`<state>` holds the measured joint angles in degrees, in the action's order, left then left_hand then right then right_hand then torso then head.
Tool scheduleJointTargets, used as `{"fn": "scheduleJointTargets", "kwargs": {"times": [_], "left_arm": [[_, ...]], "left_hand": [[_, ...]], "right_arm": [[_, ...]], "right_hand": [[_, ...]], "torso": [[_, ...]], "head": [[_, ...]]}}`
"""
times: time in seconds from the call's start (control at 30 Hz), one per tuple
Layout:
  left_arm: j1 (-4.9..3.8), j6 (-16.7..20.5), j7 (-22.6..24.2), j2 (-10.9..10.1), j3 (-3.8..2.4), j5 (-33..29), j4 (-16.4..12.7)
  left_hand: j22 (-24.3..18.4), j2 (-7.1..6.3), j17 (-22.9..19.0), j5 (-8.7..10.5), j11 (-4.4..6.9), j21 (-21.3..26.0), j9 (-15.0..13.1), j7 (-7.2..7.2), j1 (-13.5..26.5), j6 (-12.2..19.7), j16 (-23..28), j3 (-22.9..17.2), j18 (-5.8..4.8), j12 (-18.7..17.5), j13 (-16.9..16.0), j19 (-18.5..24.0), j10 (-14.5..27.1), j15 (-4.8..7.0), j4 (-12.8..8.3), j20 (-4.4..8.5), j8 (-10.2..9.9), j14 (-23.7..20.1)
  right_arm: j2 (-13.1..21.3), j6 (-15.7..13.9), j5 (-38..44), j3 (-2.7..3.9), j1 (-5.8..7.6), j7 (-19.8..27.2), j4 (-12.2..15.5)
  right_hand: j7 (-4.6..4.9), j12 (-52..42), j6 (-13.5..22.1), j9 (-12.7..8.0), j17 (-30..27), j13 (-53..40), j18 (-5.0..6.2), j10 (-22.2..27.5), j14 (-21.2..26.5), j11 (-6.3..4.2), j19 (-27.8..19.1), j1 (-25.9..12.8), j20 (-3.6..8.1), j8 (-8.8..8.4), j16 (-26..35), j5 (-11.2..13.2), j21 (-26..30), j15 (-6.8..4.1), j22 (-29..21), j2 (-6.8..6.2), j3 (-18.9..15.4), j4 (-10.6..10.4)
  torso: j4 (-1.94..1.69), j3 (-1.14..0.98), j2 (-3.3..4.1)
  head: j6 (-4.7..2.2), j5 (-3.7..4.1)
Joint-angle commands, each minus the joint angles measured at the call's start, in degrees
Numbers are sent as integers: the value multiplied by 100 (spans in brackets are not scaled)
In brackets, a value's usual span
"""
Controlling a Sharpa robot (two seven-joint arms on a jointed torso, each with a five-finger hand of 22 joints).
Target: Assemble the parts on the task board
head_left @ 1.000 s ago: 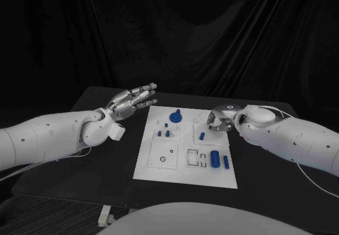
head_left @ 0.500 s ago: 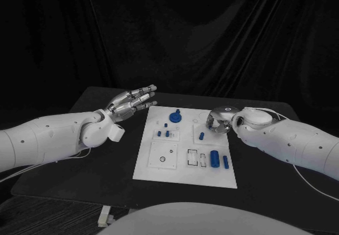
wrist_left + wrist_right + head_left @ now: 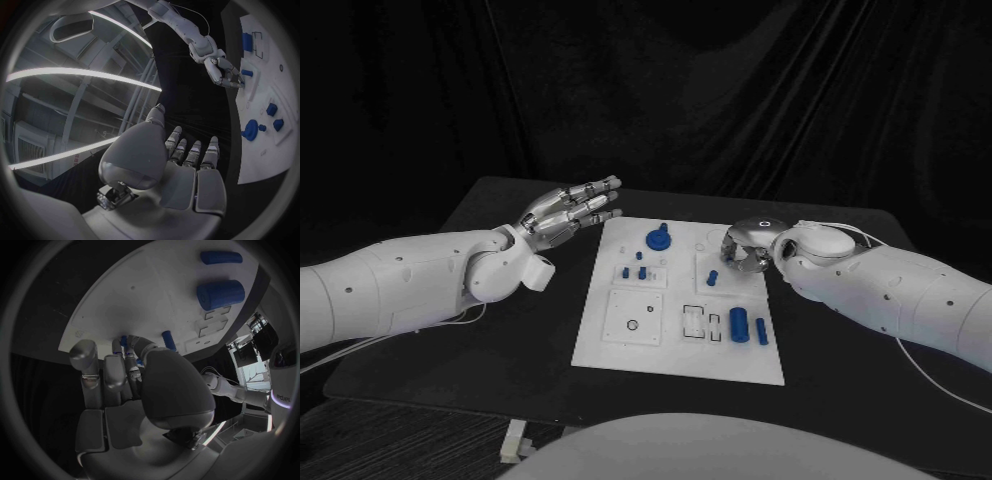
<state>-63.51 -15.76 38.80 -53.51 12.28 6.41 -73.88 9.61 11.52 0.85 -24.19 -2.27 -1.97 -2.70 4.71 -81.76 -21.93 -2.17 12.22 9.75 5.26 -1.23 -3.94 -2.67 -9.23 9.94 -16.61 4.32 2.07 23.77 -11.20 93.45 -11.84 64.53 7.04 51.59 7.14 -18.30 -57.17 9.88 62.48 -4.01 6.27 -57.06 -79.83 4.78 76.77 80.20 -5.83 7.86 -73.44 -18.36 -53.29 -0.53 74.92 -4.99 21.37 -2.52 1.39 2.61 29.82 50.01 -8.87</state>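
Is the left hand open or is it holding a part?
Open. The left hand hangs beside the board with fingers spread and nothing between them.

White task board on a black table — blue parts — silver hands.

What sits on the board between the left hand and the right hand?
In the head view, between the open left hand and the right hand, the task board's far end carries a round blue part; small blue pegs stand just nearer.
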Motion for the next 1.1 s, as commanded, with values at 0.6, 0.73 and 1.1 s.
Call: {"fn": "scheduleJointTargets", "kwargs": {"times": [0.6,0.73,1.1], "left_arm": [[28,-72,214,14,-6,-51,46],[31,-87,198,13,-6,-51,51],[38,-103,166,-8,-6,-51,50]], "left_hand": [[88,14,34,-182,-120,-71,-28,63,-118,-186,-143,-11,35,126,-24,-165,-58,-75,-182,-17,97,122],[87,18,35,-201,-126,-73,-31,69,-128,-214,-151,-18,32,132,-24,-172,-61,-77,-201,-18,108,128],[93,25,37,-243,-141,-78,-38,84,-140,-263,-164,-28,25,143,-25,-189,-65,-84,-232,-19,129,138]], "right_arm": [[138,-533,45,-1,-20,81,171],[205,-556,45,-1,22,42,285],[544,-616,46,-1,339,-119,930]], "right_hand": [[40,203,-396,325,-121,14,9,-613,7,-48,70,250,1,265,61,117,-148,42,674,-18,79,255],[46,216,-390,331,-146,15,11,-622,15,-45,65,250,2,261,78,117,-135,42,670,-29,74,260],[60,243,-374,340,-191,17,22,-645,26,-40,46,264,5,249,111,114,-84,43,656,-42,76,275]], "torso": [[6,4,-9],[8,5,-9],[5,11,-18]], "head": [[-1,-58],[-1,-79],[-1,-153]]}}
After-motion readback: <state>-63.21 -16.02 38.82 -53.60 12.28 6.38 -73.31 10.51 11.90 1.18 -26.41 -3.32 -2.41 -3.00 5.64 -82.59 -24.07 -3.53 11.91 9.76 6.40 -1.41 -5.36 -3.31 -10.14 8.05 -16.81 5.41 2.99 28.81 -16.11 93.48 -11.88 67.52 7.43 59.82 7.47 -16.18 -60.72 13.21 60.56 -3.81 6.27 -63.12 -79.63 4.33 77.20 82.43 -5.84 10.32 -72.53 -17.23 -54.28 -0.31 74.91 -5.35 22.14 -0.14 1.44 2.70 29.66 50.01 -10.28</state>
